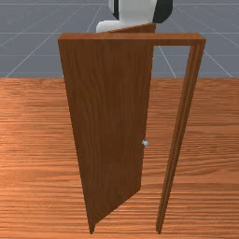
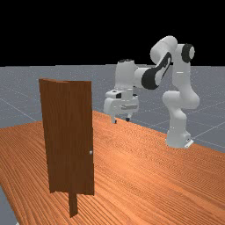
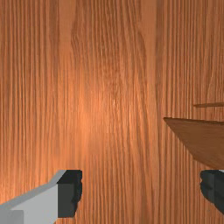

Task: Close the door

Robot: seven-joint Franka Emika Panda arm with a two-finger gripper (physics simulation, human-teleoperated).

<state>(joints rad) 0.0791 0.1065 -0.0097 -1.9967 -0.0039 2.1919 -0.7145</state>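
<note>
The white, black-fingered tool hangs to the far view's right of the open, brown rectangular wooden door, fingers wide apart.

I've got an orange-brown wood tbl w/ streaky grain, plus a pale glossy patch in the wrist view. Door frame stands upright on it, w/ the door hung on the front view's left side, open at an angle twd the arm's side. In the far view my arm base sits by the tbl's far edge, well apart from the frame.
</note>
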